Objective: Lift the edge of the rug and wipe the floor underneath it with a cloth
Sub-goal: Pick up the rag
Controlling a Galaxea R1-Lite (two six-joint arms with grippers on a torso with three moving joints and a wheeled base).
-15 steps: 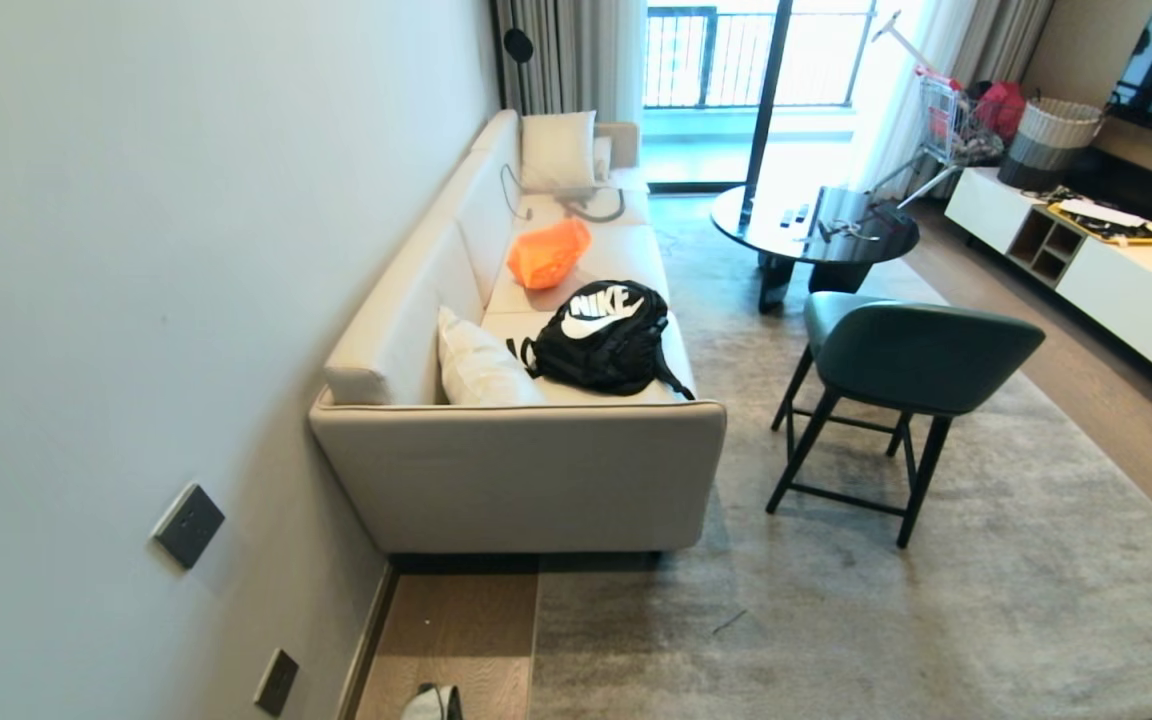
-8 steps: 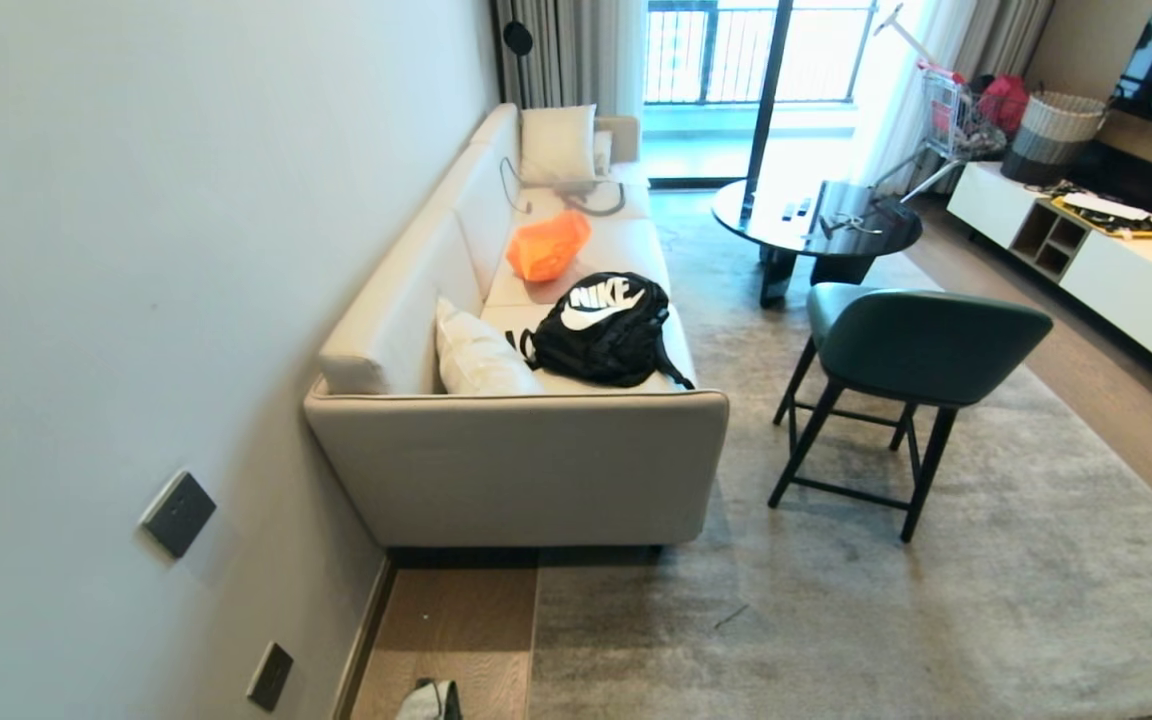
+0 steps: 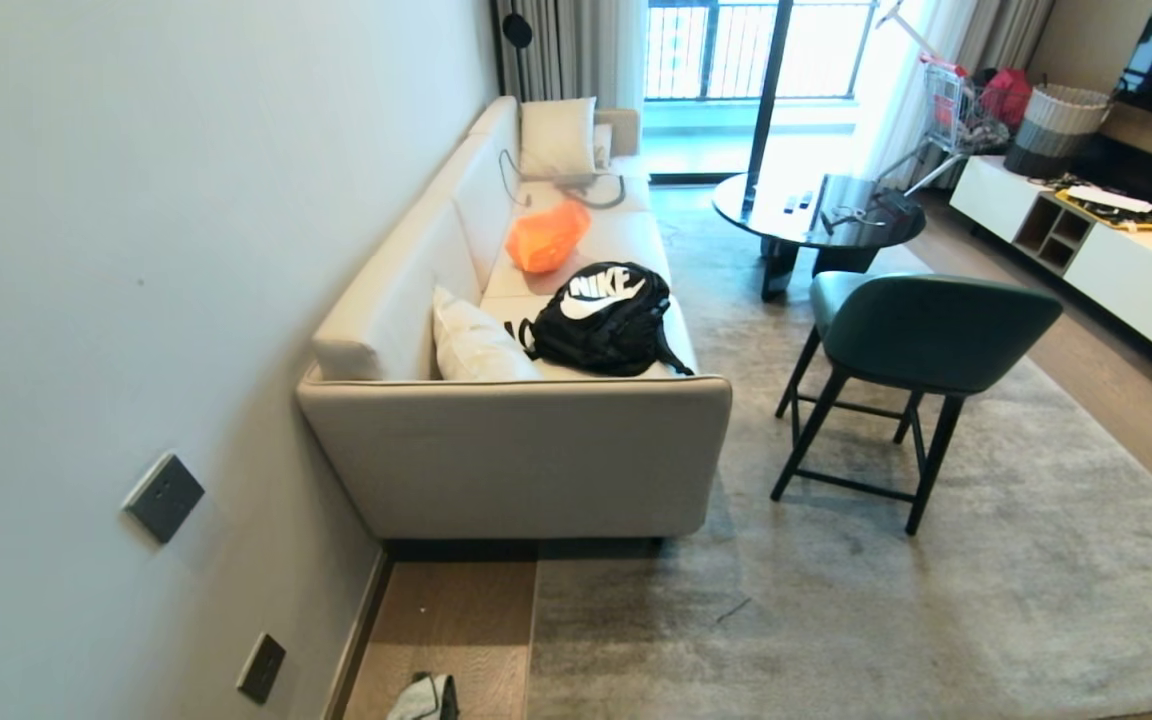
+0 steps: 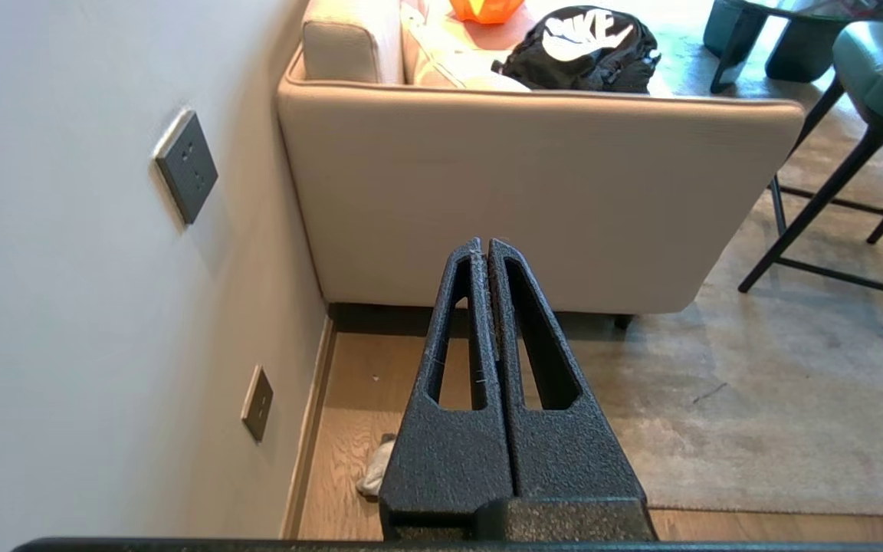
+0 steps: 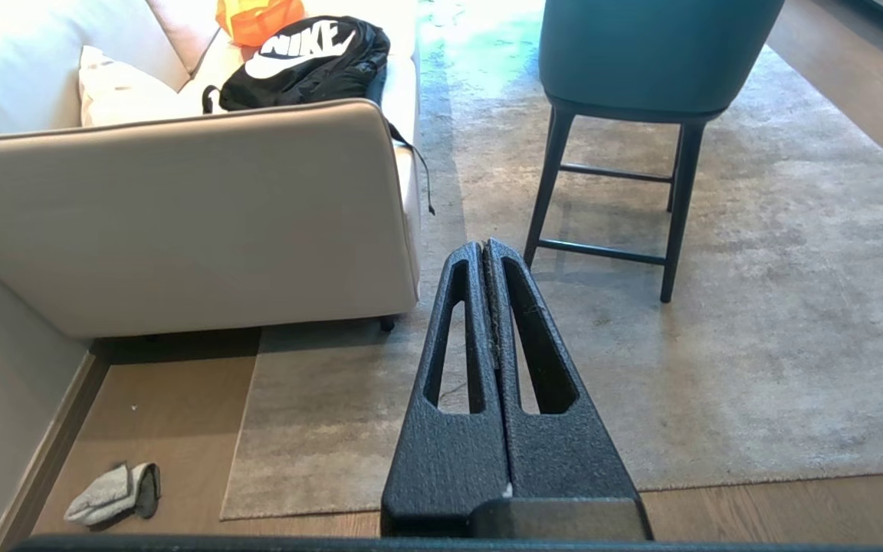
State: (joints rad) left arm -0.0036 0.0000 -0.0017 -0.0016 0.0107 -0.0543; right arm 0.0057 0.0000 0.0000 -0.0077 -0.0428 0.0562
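Rug edge [image 5: 238, 445] flat on the floor [image 5: 173, 406], corner square, nothing lifted. Cloth [image 5: 112, 494] crumpled on the bare planks near the baseboard, just beside the rug's corner but apart from it; untouched by either arm. In the head view it shows only at the bottom border [image 3: 424, 698].

Left end effector [image 4: 485, 249]: fingers pressed together, empty, held above the strip of floor in front of the sofa [image 4: 533, 199]. Right end effector [image 5: 485, 249]: likewise closed on nothing, over the rug, with the green stool [image 5: 641, 54] beyond it. Neither is near the cloth or the rug border.

Progress, as I judge it: nothing done. All steps remain: pick up the cloth, raise the rug edge with the other arm, wipe the planks beneath, set the rug back down.
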